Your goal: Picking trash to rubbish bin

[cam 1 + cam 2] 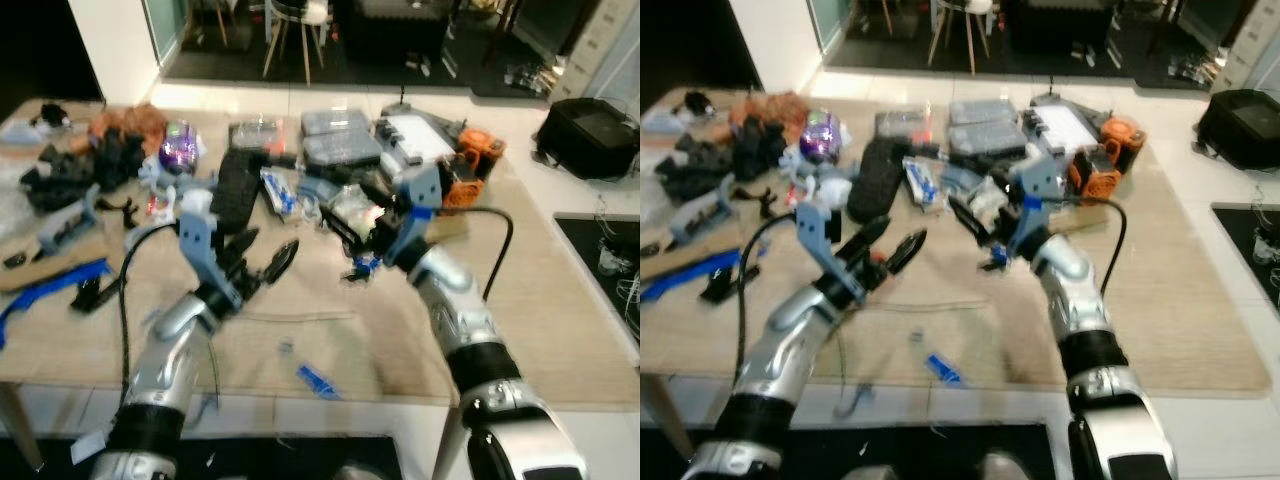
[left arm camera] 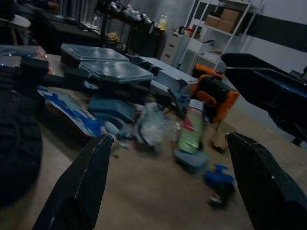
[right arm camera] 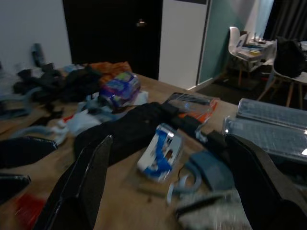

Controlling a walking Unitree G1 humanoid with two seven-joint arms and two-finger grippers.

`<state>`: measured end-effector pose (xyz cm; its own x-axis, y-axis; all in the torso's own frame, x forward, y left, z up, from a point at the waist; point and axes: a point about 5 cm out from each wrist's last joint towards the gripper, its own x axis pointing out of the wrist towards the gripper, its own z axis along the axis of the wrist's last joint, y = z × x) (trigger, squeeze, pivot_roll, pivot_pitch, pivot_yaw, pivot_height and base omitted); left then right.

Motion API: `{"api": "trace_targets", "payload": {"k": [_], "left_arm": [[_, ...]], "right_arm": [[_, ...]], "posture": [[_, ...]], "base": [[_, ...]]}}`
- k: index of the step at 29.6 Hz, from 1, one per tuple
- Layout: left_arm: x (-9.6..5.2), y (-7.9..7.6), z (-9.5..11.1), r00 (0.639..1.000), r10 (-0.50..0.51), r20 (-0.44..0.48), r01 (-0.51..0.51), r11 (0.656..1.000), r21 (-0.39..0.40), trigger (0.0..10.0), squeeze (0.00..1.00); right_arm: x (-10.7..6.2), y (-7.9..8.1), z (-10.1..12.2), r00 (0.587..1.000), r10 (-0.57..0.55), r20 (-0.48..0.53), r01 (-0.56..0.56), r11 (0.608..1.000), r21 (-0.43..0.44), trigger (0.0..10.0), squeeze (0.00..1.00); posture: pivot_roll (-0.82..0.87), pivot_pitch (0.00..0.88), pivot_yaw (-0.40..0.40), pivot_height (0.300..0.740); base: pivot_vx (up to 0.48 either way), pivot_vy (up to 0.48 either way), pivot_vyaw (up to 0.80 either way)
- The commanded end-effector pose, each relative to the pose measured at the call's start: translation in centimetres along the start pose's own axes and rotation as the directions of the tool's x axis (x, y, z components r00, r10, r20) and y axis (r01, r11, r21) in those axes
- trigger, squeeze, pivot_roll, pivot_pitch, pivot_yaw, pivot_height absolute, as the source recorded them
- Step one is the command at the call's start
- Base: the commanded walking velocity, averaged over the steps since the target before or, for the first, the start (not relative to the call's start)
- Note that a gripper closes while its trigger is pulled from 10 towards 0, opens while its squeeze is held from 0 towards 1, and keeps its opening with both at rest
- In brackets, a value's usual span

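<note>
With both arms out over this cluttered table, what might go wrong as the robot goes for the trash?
The two open pincers, left and right, sit close together, so the arms may collide. The crumpled wrapper lies packed among the blue-white packet and grey cases; a grab could catch those instead.

orange tool, purple packet

On the wooden counter two clear-lidded organiser cases lie beside an orange-and-black device near the far edge. A black bag sits on the pale floor past the counter's right end, and a white chair stands farther back.
</note>
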<state>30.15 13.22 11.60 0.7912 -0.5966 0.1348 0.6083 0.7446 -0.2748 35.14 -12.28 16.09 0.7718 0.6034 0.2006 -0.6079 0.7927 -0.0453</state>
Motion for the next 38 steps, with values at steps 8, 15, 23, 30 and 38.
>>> {"api": "trace_targets", "payload": {"k": [8, 15, 23, 30, 38], "left_arm": [[-0.5, -0.2, 0.2, 0.999, -0.029, 0.018, 0.029, 0.999, 0.034, 10.0, 0.0], [-0.9, -0.7, 0.6, 0.996, -0.092, 0.019, 0.088, 0.985, 0.149, 10.0, 0.0], [-0.9, -0.7, 1.3, 0.993, -0.119, -0.002, 0.115, 0.953, 0.28, 10.0, 0.0], [-0.5, -0.9, 2.3, 0.99, -0.138, -0.005, 0.13, 0.922, 0.363, 10.0, 0.0], [-0.5, -1.0, 3.3, 0.987, -0.159, 0.003, 0.144, 0.898, 0.415, 10.0, 0.0]], "right_arm": [[-0.2, -1.8, -0.5, 0.983, -0.167, -0.077, 0.168, 0.986, 0.008, 10.0, 0.0], [-1.4, -4.8, -1.1, 0.912, -0.371, -0.173, 0.378, 0.926, 0.011, 10.0, 0.0], [-2.4, -7.0, -1.3, 0.854, -0.463, -0.239, 0.477, 0.879, 0.002, 10.0, 0.0], [-3.3, -8.8, -1.8, 0.791, -0.518, -0.325, 0.585, 0.796, 0.156, 10.0, 0.0], [-4.0, -10.2, -1.6, 0.748, -0.56, -0.357, 0.652, 0.72, 0.235, 10.0, 0.0]], "posture": [[0.03, 0.0, -0.035, 0.74], [0.03, 0.0, -0.035, 0.74], [0.03, 0.0, -0.028, 0.74], [0.04, 0.0, -0.016, 0.74], [0.05, 0.0, -0.006, 0.74]], "base": [[0.0, 0.0, 0.0], [0.0, 0.0, 0.0], [0.0, 0.0, 0.0], [0.0, 0.0, 0.0], [0.0, 0.0, 0.0]]}}
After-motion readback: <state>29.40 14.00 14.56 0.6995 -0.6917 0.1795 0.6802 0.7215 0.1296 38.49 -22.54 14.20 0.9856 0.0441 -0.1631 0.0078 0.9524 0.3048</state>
